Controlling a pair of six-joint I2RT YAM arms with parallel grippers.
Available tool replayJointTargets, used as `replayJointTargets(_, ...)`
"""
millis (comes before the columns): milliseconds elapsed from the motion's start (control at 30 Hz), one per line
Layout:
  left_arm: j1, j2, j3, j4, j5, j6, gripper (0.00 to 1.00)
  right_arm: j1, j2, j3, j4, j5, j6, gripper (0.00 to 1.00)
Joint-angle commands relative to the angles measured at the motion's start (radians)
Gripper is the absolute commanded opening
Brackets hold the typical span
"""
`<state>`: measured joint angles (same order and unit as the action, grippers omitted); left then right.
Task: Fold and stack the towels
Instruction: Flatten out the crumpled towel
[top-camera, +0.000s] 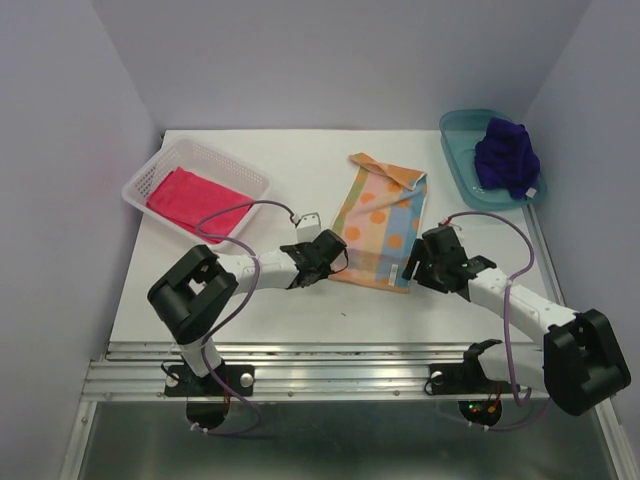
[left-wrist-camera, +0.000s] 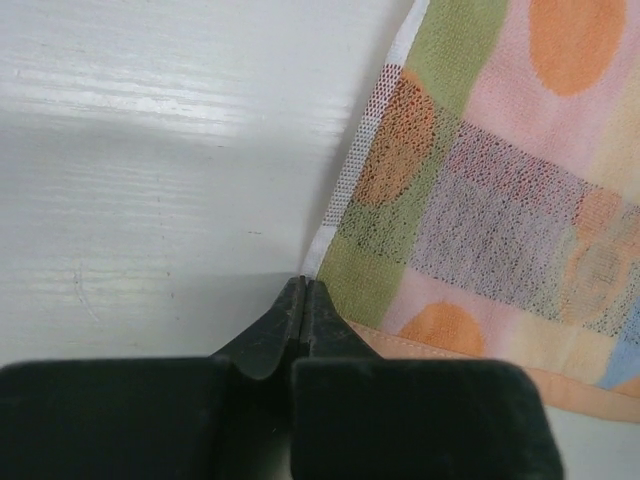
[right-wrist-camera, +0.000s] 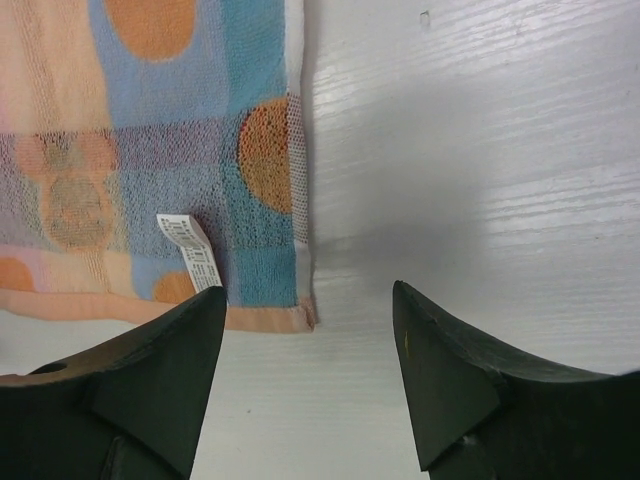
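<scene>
Down at the near edge the two arms reach inward from either side, and each has gone to a near corner of the orange polka-dot towel (top-camera: 382, 220), which lies spread flat and slightly skewed in the middle of the surface (top-camera: 300, 160). That pairing makes sense to me: lift both near corners together and the cloth can be carried over onto its far half.

The left claw (left-wrist-camera: 303, 290) is closed tight, fingers pressed together with no gap, the tips right at the towel's white hem at the near-left corner. Whether any cloth is actually caught between them I cannot tell.

The right claw (right-wrist-camera: 310, 300) is spread wide and has hold of nothing. It straddles the near-right corner, one finger over the cloth beside the small white label (right-wrist-camera: 190, 250), the other over bare surface. I'd judge it is lined up to close on that corner.

The pink-red towel (top-camera: 190, 200) lies in the white basket (top-camera: 215, 150) at far left, and the dark purple-blue towel (top-camera: 507, 155) sits bunched in the teal tray (top-camera: 455, 140) at far right. Neither is stacked yet, so the job looks to be in its early part.
</scene>
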<state>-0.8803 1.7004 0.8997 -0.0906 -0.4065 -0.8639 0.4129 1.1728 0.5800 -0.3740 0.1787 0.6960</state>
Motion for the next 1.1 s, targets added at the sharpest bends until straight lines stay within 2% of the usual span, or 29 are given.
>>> replayJointTargets(0,-0.019,0.015,-0.064,-0.175,0.029,-0.041,0.0,0.053,0.007,-0.011,0.012,0.01,0.005,0.71)
replayJointTargets(233,-0.058,-0.06,-0.074,-0.155,-0.028,-0.06,0.0,0.121,0.077,0.017,-0.006,0.099,0.057,0.67)
replayJointTargets(400,-0.059,-0.119,-0.09,-0.124,-0.034,-0.07,0.0,0.141,0.103,0.038,-0.011,0.107,0.065,0.6)
replayJointTargets(667,-0.062,-0.231,-0.154,-0.015,0.041,-0.024,0.0,0.216,0.137,0.069,-0.132,0.133,0.089,0.59)
replayJointTargets(900,-0.066,-0.318,-0.243,0.055,0.066,-0.026,0.0,0.311,0.13,0.057,-0.197,0.142,0.154,0.53)
replayJointTargets(1033,-0.075,-0.347,-0.303,0.112,0.1,-0.033,0.0,0.32,0.13,0.038,-0.204,0.159,0.186,0.42)
replayJointTargets(1067,-0.077,-0.354,-0.317,0.117,0.097,-0.04,0.0,0.322,0.128,0.031,-0.203,0.159,0.191,0.37)
